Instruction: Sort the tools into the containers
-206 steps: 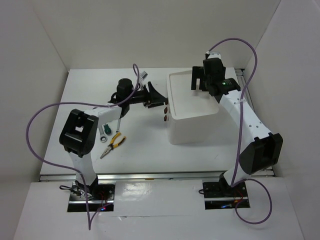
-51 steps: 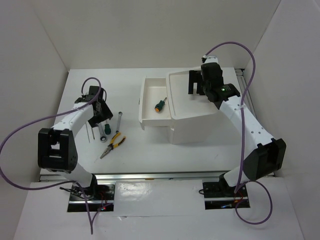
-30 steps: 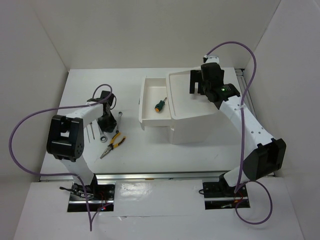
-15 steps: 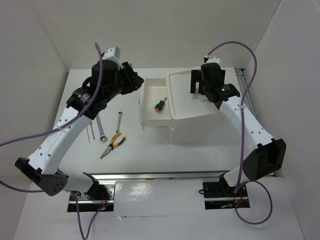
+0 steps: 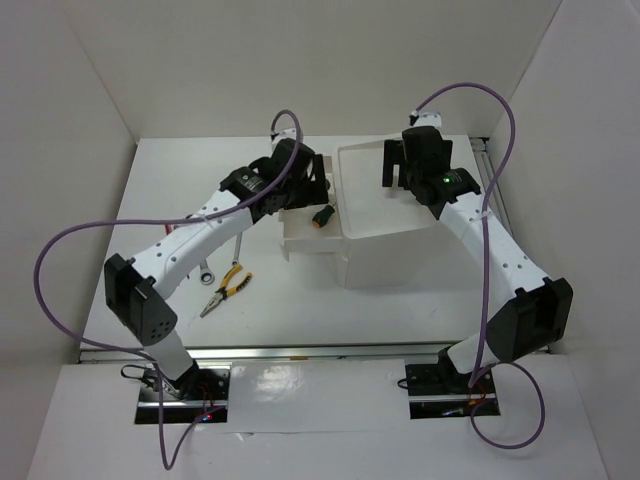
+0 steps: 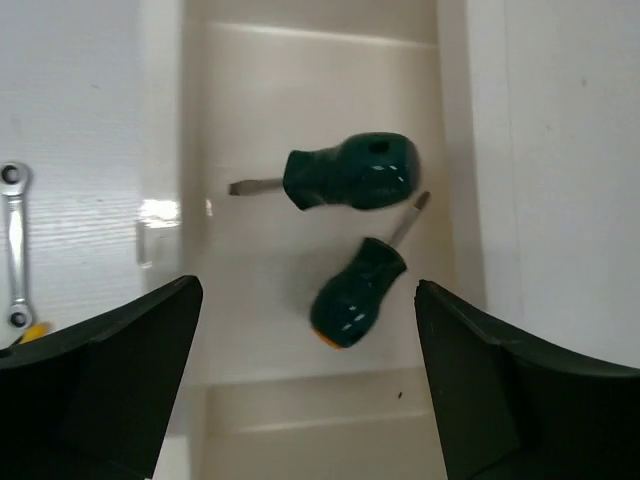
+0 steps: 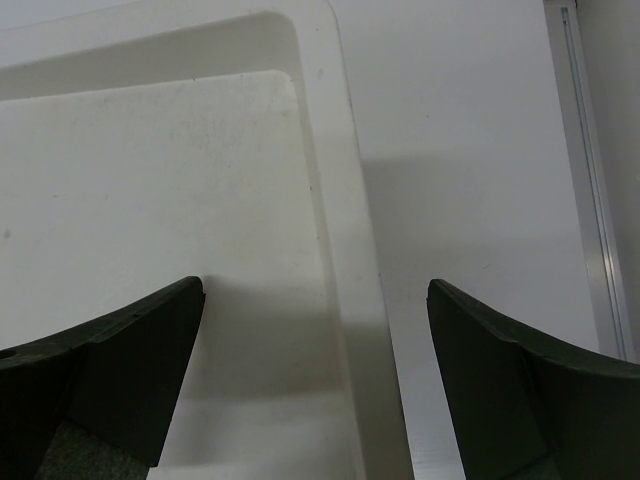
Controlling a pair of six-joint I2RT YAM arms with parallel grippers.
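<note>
No legible text in any view

Neither the upper green-handled screwdriver (image 6: 350, 175) nor the lower green-handled screwdriver (image 6: 355, 300) in the drawer (image 6: 300, 80) shows a readable brand or size; any stamp on the silver wrench (image 6: 12, 240) is too small to read; the top tray (image 7: 150, 200) is plain white plastic.

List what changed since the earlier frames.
The drawer was pulled open. The left hand went to the tools, picked up a green screwdriver, carried it right and dropped it in the drawer beside the other one; it is open now. The right hand, pliers and a wrench stayed put.
</note>
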